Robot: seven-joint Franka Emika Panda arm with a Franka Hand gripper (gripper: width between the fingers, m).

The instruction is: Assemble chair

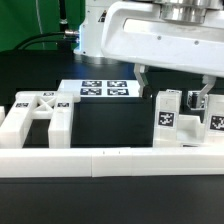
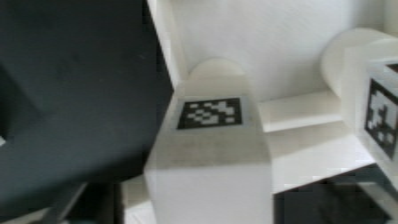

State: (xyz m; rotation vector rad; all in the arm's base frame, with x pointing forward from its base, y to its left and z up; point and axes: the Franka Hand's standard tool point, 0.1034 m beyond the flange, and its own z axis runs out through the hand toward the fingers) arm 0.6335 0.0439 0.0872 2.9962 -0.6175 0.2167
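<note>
Chair parts of matte white blocky plastic (image 1: pixel 165 118) stand in two separate groups on the black tabletop (image 1: pixel 105 125), and the groups are not joined to each other. Near the table's front edge, toward the corner on the exterior view's left, sits a low white frame piece with an X-shaped cross brace (image 1: pixel 38 108); its braced face is turned upward, and several small tags show on its top. Toward the front corner on the exterior view's right, several upright white blocks stand close together; each shows a black-and-white square tag on the face turned to the camera, and the outermost tagged block (image 1: pixel 215 122) is cut off by the picture's border. The wrist view shows a white tapering piece with a rounded tip (image 2: pixel 214 160), smooth and matte, with a small square tag just below the tip. Beside it is a thicker white rounded part with a larger tag (image 2: pixel 379 100); whether the two touch cannot be told.

The two-finger gripper (image 1: pixel 172 88) under the arm's bulky white hand hangs over the right-hand group; one finger (image 1: pixel 143 75) shows on the exterior view's left of the blocks and another (image 1: pixel 203 97) among them. The jaws are open and do not clamp a part.

A long low white border wall (image 1: pixel 100 160) runs along the front edge; the marker board (image 1: pixel 105 90) lies flat toward the back edge.
</note>
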